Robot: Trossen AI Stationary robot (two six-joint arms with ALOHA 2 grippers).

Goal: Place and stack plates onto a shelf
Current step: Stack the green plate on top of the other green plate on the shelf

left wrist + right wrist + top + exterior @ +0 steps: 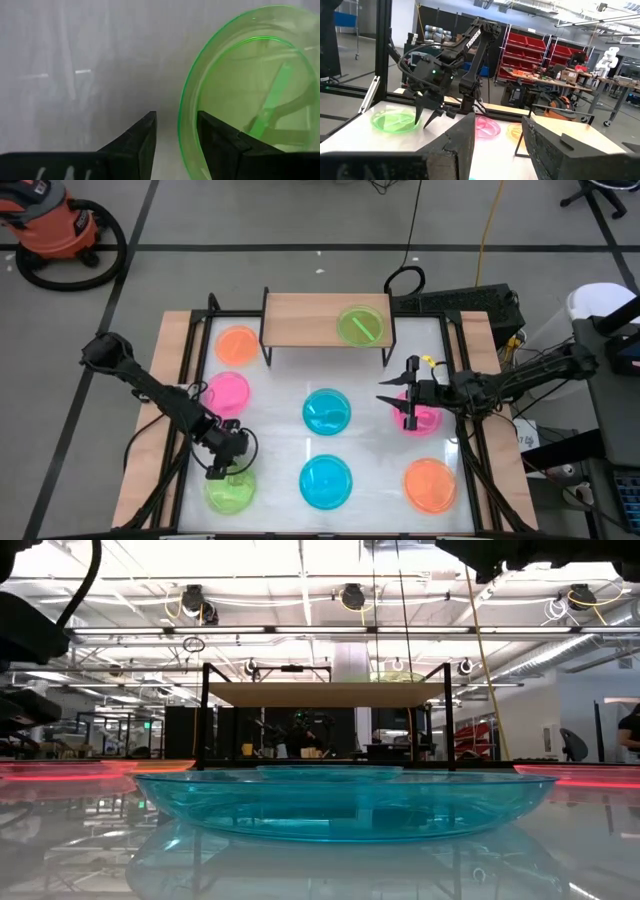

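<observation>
Blue plate (340, 802) nearest the low camera, mid surface (380, 442). Left tool (222, 470) open, fingers straddling rim of near-left green plate (232, 491). Right tool (410, 402) open above far-right pink plate (424, 418). One green plate (361, 324) sits on shelf (300, 321).

Both arms are matte black, slim-linked with bulkier joints and looped black cables; the left arm (470, 55) bears white "TROSSEN" lettering, its dark fingers (418, 111) taper to points

Left arm low, right arm raised, jaws parted
</observation>
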